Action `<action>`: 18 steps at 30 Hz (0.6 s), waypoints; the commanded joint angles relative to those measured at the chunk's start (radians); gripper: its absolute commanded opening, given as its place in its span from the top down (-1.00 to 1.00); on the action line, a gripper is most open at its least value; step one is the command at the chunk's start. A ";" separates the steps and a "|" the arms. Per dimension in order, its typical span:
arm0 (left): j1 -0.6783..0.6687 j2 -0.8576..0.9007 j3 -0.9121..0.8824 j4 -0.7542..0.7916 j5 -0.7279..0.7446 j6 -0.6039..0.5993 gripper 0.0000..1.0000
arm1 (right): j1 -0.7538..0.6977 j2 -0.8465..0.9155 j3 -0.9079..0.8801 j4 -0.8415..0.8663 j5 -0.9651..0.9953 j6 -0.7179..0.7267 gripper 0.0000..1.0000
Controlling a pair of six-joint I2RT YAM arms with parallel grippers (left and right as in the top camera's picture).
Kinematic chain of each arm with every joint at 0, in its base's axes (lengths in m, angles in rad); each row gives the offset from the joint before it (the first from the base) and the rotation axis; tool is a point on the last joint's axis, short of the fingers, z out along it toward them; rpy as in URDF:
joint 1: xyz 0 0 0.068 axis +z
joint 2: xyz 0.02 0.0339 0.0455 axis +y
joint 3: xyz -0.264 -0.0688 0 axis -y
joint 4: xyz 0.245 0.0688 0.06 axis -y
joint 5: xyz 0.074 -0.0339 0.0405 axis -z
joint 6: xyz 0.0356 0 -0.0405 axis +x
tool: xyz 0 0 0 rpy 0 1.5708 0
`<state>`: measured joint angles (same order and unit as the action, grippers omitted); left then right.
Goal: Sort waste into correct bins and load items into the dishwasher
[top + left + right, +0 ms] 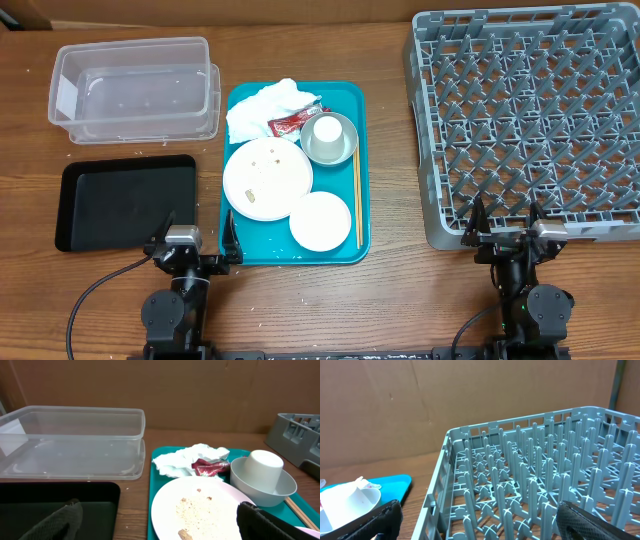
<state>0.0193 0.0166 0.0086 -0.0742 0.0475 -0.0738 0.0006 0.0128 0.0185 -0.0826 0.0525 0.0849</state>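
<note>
On the teal serving tray (343, 100) lie a crumpled white napkin (262, 108), a red sauce packet (295, 123), a white cup (327, 132) upside down in a grey bowl (345, 150), a larger white plate (267, 180) with rice crumbs (192, 507), and a small white plate (320, 221). The clear tub (130, 88) and black tray (125, 200) lie to the left. The grey dish rack (530, 120) stands to the right. My left gripper (199, 228) is open and empty between black tray and teal tray. My right gripper (505, 215) is open and empty at the rack's near edge.
Two wooden chopsticks (357, 195) lie along the teal tray's right side. A cardboard wall (160, 385) backs the table. In the right wrist view the rack's pegs (540, 475) fill the space ahead, with the teal tray's corner (390, 482) at the left.
</note>
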 commanded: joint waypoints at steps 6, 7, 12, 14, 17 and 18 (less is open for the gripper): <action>-0.004 -0.012 -0.004 -0.003 -0.014 0.018 -1.00 | -0.003 -0.010 -0.011 0.003 0.006 -0.004 -1.00; -0.004 -0.012 -0.004 -0.003 -0.014 0.018 -1.00 | -0.003 -0.010 -0.011 0.003 0.006 -0.004 -1.00; -0.004 -0.012 -0.004 -0.003 -0.014 0.018 -1.00 | -0.003 -0.010 -0.011 0.003 0.006 -0.004 -1.00; -0.004 -0.012 -0.004 -0.003 -0.014 0.018 -1.00 | -0.003 -0.010 -0.011 0.003 0.006 -0.004 -1.00; -0.004 -0.012 -0.004 0.017 0.011 -0.007 -1.00 | -0.003 -0.010 -0.011 0.003 0.006 -0.004 -1.00; -0.006 -0.012 -0.004 0.011 0.068 -0.062 -1.00 | -0.003 -0.010 -0.011 0.003 0.006 -0.004 -1.00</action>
<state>0.0193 0.0166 0.0086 -0.0666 0.0536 -0.0795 0.0006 0.0128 0.0185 -0.0834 0.0525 0.0845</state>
